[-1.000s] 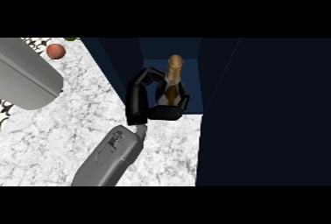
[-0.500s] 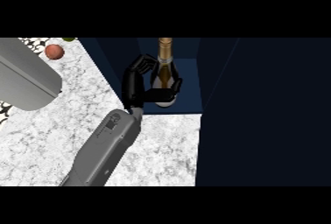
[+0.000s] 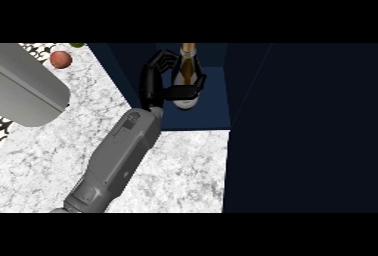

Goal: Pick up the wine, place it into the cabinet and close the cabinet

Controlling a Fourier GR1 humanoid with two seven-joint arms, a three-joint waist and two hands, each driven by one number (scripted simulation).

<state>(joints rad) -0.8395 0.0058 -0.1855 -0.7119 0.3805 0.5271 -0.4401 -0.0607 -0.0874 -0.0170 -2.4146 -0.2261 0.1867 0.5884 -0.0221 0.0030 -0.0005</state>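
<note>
The wine bottle, dark glass with a gold neck and a pale base, stands upright inside the open dark blue cabinet. My left hand reaches into the cabinet from the lower left. Its fingers curl round the bottle's left side and its thumb crosses the bottle's lower body. The grey left forearm lies diagonally over the marble counter. My right hand does not show; a large grey object fills the upper left.
The cabinet's door, a large dark panel, stands open along the right side. A red apple and a small green thing lie at the counter's far left.
The left hand has carried the bottle further up the view, deeper into the cabinet. The bottle stayed upright.
</note>
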